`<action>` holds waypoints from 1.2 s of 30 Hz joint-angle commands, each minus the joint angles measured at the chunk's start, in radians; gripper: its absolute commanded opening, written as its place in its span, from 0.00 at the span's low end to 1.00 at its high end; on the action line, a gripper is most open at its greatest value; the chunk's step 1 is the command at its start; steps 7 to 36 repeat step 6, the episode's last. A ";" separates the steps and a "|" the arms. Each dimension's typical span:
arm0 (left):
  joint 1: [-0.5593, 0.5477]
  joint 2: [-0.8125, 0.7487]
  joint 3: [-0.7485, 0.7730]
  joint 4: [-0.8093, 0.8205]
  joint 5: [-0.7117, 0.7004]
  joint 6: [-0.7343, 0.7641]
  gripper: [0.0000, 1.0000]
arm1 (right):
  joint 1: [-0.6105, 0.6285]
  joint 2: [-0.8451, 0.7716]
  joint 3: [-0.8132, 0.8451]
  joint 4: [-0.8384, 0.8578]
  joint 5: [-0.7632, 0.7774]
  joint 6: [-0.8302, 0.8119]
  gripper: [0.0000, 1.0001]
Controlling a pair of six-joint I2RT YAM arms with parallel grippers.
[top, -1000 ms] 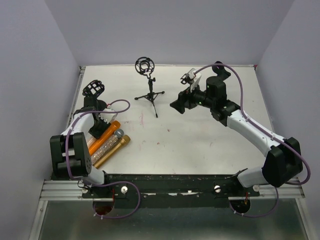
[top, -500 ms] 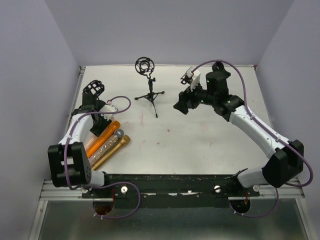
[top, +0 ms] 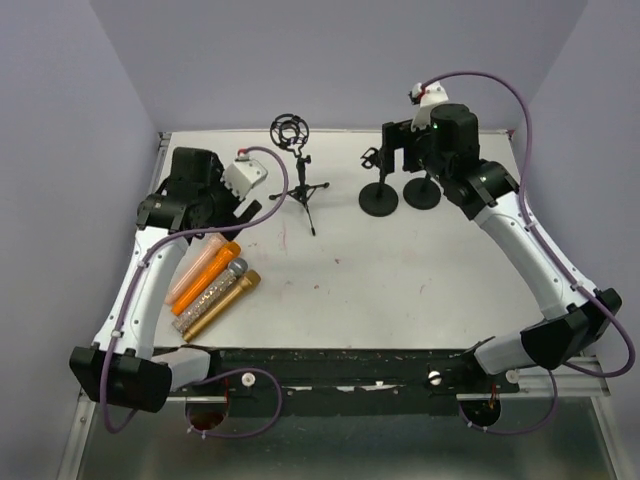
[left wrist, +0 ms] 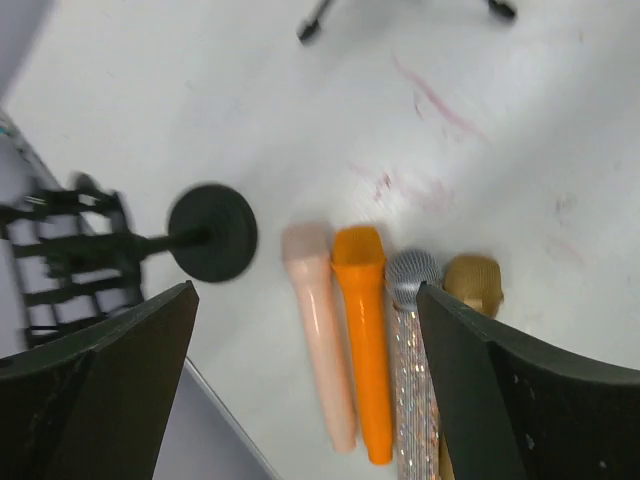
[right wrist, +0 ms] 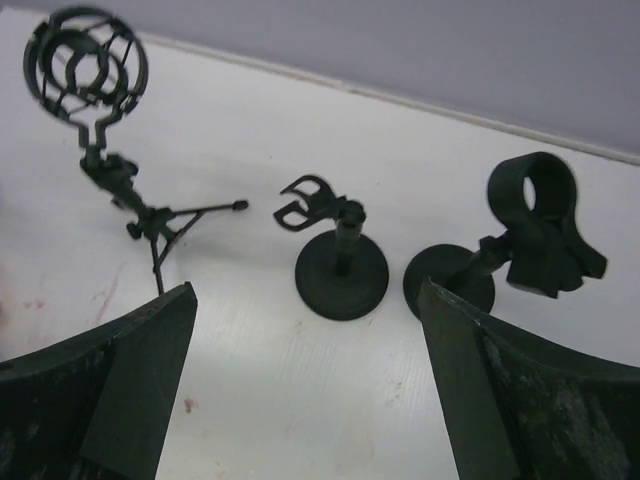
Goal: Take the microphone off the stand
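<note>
Within the last second the left hand (left wrist: 305,300) has risen off the row of microphones and gone from about half open to wide apart. It holds nothing and touches nothing. Below it the pink microphone (left wrist: 318,330) lies flat on the surface (left wrist: 250,100), just beside the orange microphone (left wrist: 363,340) and near the empty round-based stand (left wrist: 212,232). The microphone appears removed and set down, so the task looks complete. The right hand (right wrist: 307,290) has drawn back above the far stands (right wrist: 342,275), its fingers apart and empty.

Overhead camera looks down on the whole table (top: 400,260); closer, left wrist shares its microphones (left wrist: 365,330), right wrist its stands (right wrist: 342,272).
</note>
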State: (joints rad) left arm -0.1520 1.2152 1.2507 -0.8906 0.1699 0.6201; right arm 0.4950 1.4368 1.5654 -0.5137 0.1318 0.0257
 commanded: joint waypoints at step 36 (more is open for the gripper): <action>-0.020 0.014 0.392 0.221 -0.015 -0.520 0.98 | -0.007 0.060 0.099 0.087 0.258 0.077 1.00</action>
